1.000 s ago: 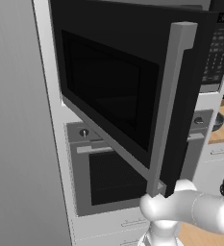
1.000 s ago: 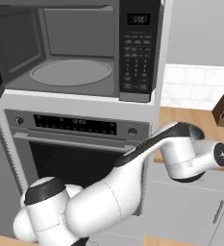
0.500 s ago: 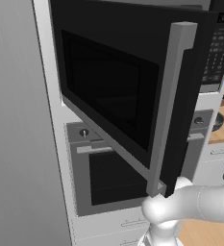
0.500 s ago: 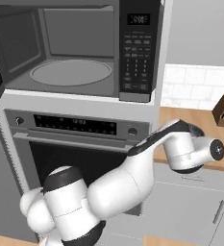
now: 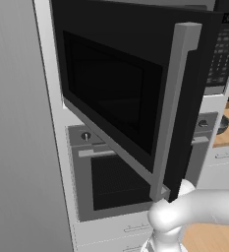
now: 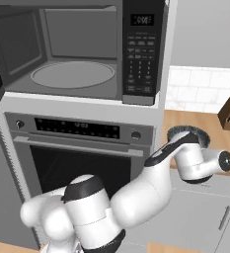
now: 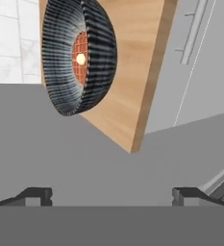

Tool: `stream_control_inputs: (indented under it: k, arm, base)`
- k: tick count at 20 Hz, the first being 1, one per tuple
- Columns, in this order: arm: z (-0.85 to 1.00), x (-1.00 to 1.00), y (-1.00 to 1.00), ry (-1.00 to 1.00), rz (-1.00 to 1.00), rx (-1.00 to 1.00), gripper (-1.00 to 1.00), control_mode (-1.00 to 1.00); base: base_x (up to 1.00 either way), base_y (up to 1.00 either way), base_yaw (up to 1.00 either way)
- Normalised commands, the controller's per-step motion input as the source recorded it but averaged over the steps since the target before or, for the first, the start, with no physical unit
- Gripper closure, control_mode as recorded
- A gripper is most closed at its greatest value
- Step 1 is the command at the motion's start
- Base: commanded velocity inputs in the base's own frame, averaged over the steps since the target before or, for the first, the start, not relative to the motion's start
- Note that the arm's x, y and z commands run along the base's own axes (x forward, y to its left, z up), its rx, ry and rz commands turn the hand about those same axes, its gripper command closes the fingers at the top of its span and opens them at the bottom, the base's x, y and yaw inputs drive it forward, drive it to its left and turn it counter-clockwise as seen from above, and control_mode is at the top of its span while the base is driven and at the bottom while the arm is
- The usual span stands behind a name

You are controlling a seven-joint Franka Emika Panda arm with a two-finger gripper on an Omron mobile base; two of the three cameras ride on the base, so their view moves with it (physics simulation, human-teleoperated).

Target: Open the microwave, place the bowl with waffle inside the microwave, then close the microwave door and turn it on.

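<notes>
in the hand view the gripper [image 7: 111, 194] stands open, its two dark fingertips [image 7: 36, 195] wide apart at the bottom of the frame with nothing between them. beyond them, in the upper left, the bowl with waffle [image 7: 78, 55] sits on the wooden counter [image 7: 135, 72]; the view is rolled, so the bowl shows on its side, ribbed dark wall outward, reddish waffle with a pale dot inside.

in the right base view the bowl's rim [image 6: 188, 132] peeks above the arm's wrist at centre right, on the counter beside the oven [image 6: 72, 143]. behind, in the upper half, the microwave [image 6: 87, 49] gapes open, its glass turntable bare, keypad panel to its right.

in the left base view the microwave door [image 5: 130, 93] swings out across the middle of the frame, silver handle upright at centre right.
</notes>
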Motion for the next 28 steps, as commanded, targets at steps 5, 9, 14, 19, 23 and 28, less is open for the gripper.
stream_control_inputs:
  k: [5, 9, 14, 19, 23, 28]
  arm:
    - [-0.10, 0.35, -0.04, 0.03, -0.04, 0.00, -1.00, -1.00]
    - [0.00, 0.41, 0.00, 0.05, -0.05, 0.00, -1.00, -1.00]
    - [-0.14, 0.27, 0.00, 0.06, -0.06, 0.00, -1.00, -1.00]
    - [-0.21, 0.23, 0.00, 0.08, -0.06, 0.00, -1.00, -1.00]
    - [-0.03, 0.12, -0.08, 0.02, -0.04, 0.00, -1.00, -1.00]
    - [-0.02, 0.23, -0.21, 0.03, -0.06, 0.00, -1.00, -1.00]
  base:
    - [0.00, 0.00, 0.00]
    - [0.00, 0.00, 0.00]
    - [0.00, 0.00, 0.00]
    - [0.00, 0.00, 0.00]
    - [0.00, 0.00, 0.00]
    - [0.00, 0.00, 0.00]
